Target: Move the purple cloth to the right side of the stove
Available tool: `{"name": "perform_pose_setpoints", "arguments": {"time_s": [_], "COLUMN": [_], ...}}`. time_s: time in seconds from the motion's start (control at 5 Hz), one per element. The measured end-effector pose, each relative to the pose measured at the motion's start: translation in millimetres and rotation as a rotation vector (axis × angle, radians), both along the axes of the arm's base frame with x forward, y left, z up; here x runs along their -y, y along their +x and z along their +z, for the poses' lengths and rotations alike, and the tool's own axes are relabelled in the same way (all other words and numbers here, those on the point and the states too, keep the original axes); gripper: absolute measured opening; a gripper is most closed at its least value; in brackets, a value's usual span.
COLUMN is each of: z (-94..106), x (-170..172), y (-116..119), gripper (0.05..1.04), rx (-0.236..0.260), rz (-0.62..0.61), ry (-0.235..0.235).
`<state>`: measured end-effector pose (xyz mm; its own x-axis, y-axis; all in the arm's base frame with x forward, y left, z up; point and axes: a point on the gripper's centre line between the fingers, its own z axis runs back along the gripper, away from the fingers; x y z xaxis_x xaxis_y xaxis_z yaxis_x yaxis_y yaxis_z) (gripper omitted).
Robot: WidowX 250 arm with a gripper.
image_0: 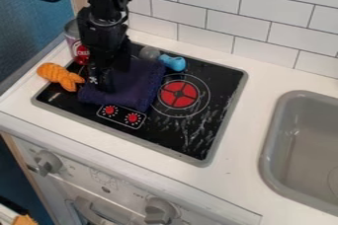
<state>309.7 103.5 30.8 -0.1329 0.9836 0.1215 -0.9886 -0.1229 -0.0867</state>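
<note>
**Purple cloth on left half of stove, gripper down on it, grasp unconfirmed**

Camera view: black two-finger gripper (pixel 102 85) is left of centre in the frame, low against the folded dark purple cloth (pixel 144 81). Can't tell if it's clenched on fabric or released. Cloth lies on the left half of the black glass-top stove (pixel 198 142), its right edge near the red round burner mark (pixel 178 94).

Step in hand, my read: secure the cloth, then shift it right. Pinch a thick fold, not just the top layer, or it may slip or unfold. Lift a little before going sideways; dragging would likely bunch it. Watch the blue plastic toy (pixel 174 62) at the cloth's upper right; a low path could knock it. Same for the orange crinkled toy (pixel 59 76) just beside the cloth's left edge, so lift before any swing. Set down past the burner mark, inside the stove's right rim, lower slowly, let go, back off straight up.

Print: metal can (pixel 73 46), upper left of frame, has a red label with pale lettering. Small pale markings ring the two red dials (pixel 122 115) on the stove's near edge.
</note>
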Motion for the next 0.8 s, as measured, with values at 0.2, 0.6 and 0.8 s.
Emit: {"name": "perform_pose_setpoints", "arguments": {"time_s": [0.2, 0.6, 0.8], "z": [-2.8, -7.5, -7.8], "x": [0.4, 21.9, 43.1], "y": [2.4, -1.6, -0.1], "gripper": [0.999, 0.999, 0.998], "rx": [-0.004, -0.022, -0.019], "rz": [-0.014, -0.067, -0.13], "ry": [-0.007, -0.006, -0.009]}}
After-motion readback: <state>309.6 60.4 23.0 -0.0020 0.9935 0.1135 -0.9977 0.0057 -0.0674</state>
